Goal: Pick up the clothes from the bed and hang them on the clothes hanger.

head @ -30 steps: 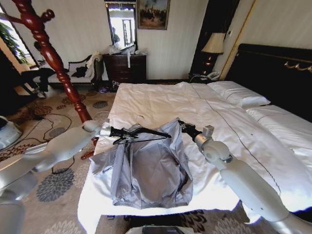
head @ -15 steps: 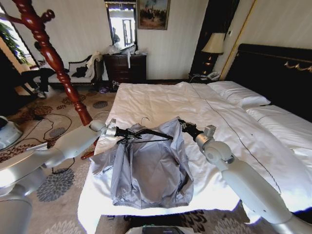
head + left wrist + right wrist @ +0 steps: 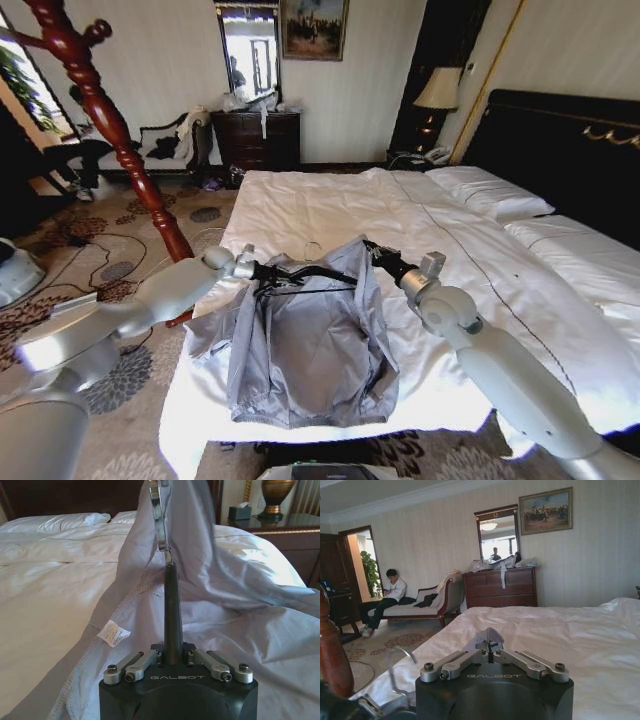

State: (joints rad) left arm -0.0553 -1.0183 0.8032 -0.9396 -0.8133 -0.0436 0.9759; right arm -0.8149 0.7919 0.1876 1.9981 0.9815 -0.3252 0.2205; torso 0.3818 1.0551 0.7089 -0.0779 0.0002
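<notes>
The pale grey-lavender jacket [image 3: 310,345] lies on the near corner of the bed [image 3: 330,200], its upper edge lifted. My right gripper [image 3: 371,250] is shut on that raised edge; a fold of the fabric [image 3: 488,636] sticks up between its fingers [image 3: 489,643]. My left gripper [image 3: 268,271] is shut on the black clothes hanger [image 3: 312,272], whose arm lies inside the jacket's top opening. Its wire hook [image 3: 313,246] stands up above the cloth. In the left wrist view the shut left gripper [image 3: 169,567] points into the jacket [image 3: 230,585].
A tall red-brown wooden coat stand [image 3: 110,120] rises left of the bed, close to my left arm. Cables [image 3: 90,262] trail over the patterned carpet. A dark dresser [image 3: 258,138] and a bench stand along the far wall. The black headboard [image 3: 560,135] is at the right.
My left gripper has carried the hanger to the right, pushing its arm further under the jacket's raised edge. The right gripper has stayed nearly still, holding the fabric.
</notes>
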